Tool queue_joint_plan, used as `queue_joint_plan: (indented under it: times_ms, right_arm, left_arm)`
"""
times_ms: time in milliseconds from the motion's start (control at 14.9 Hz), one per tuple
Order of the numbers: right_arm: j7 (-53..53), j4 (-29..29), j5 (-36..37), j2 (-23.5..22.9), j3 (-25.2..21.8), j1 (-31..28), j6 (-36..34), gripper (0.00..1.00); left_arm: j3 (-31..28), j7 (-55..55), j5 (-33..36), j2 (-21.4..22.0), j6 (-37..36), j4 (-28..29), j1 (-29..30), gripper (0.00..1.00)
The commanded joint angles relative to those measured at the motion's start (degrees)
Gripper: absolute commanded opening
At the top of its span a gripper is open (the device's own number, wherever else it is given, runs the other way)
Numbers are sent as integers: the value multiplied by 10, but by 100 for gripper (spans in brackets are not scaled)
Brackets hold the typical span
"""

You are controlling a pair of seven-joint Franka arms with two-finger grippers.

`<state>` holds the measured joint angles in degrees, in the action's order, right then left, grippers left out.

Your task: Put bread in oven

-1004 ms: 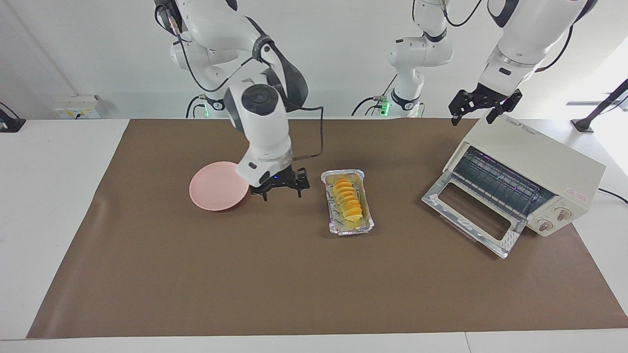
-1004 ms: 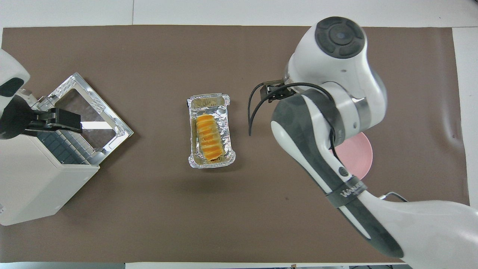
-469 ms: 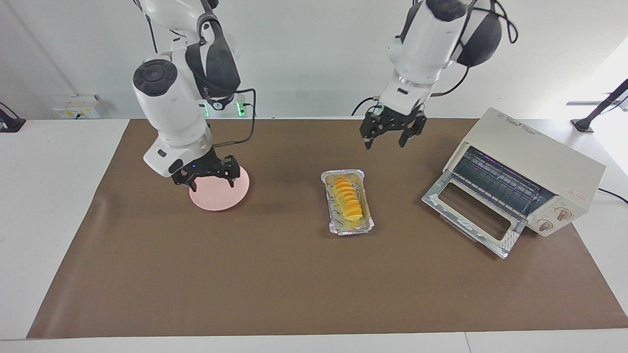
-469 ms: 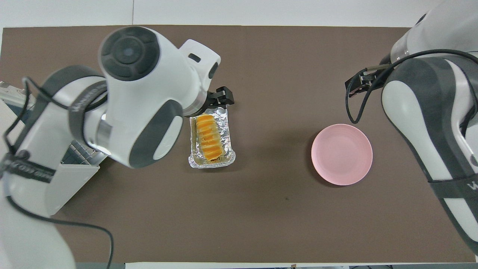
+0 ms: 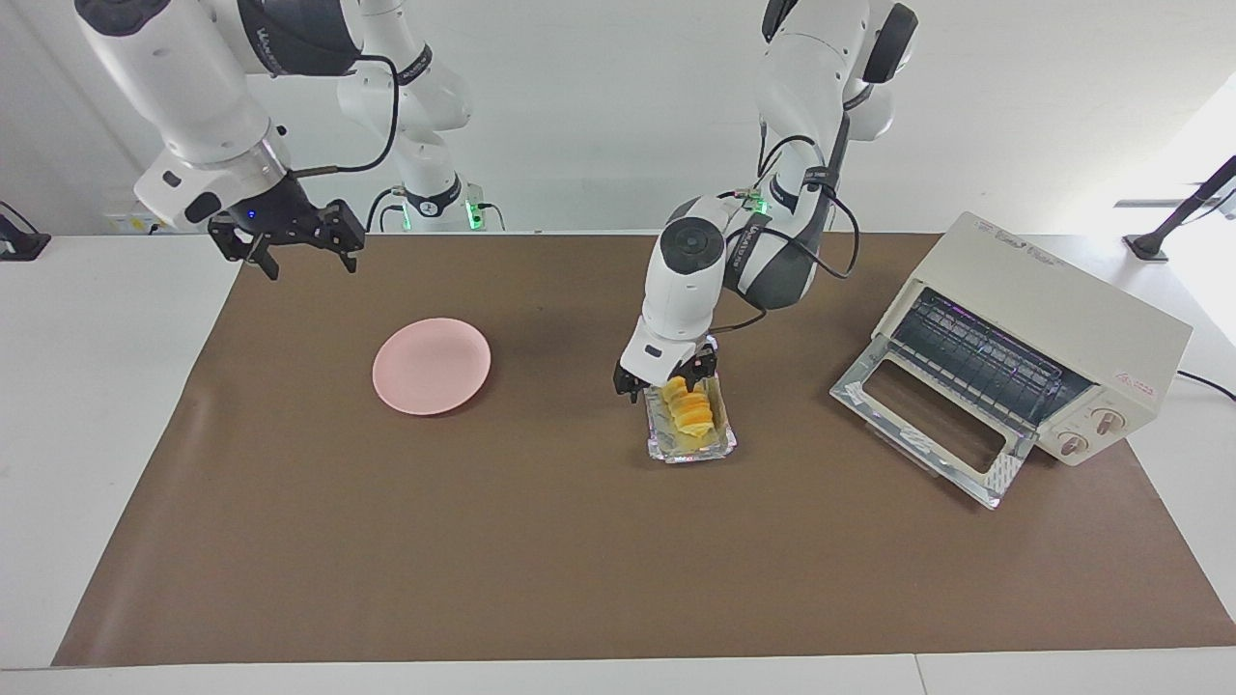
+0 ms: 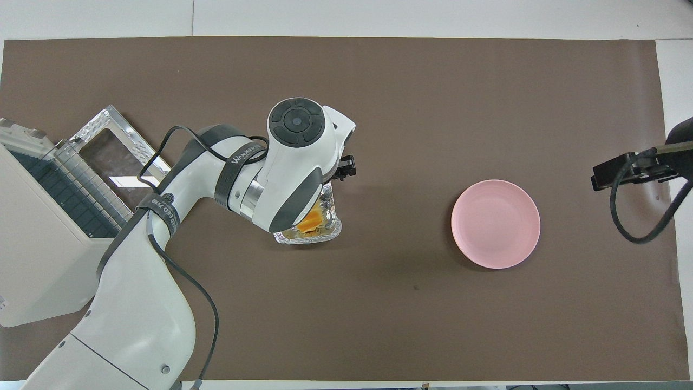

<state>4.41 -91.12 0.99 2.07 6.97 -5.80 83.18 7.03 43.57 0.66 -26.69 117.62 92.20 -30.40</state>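
Small ridged yellow-orange bread (image 5: pixel 688 408) lying in crinkled silver foil tray (image 5: pixel 691 446) mid-table, left gripper (image 5: pixel 666 378) above the tray's middle — fingers over the bread's part farther from the robots, grip not discernible, boxy cream-white oven (image 5: pixel 1038 340) with glass door dropped open toward the left arm's end, right gripper (image 5: pixel 286 238) spread open, raised over the mat's edge — waiting, round pink plate (image 5: pixel 432 366) nearby.

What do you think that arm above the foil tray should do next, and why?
Probably close the left gripper on the foil tray at its middle, then lift. It is already above the tray's middle, the bread lies in the tray, and the oven door hangs open. The right gripper waits above the table's edge.
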Motion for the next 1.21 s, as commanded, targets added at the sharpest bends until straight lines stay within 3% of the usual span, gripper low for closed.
queue_joint_plan:
  times_ms: [0,134,469,536,603,669,1004,1138]
  right_arm:
    - [6,-51,-11,42,1,-15,5,100]
    - [2,-51,-42,41,-1,-28,7,100]
    - [2,-45,-61,35,-23,-34,22,100]
    - [4,-43,-57,32,-25,-34,40,100]
    - [8,-41,-52,29,-25,-34,53,100]
    - [13,-35,-50,27,-25,-34,52,100]
    - [23,-23,-27,22,-21,-33,45,100]
    - [36,-26,-16,24,-19,-32,41,100]
  left_arm:
    - [-5,9,9,26,27,44,-25,58]
    - [-5,28,8,25,29,45,-39,44]
    - [-6,30,9,23,53,80,-50,43]
    - [-6,30,8,23,53,81,-49,37]
    - [-6,30,8,23,49,81,-50,23]
    - [-6,30,7,23,44,76,-48,0]
    - [-5,29,2,22,43,74,-23,0]
    - [-8,30,-13,22,18,48,-10,0]
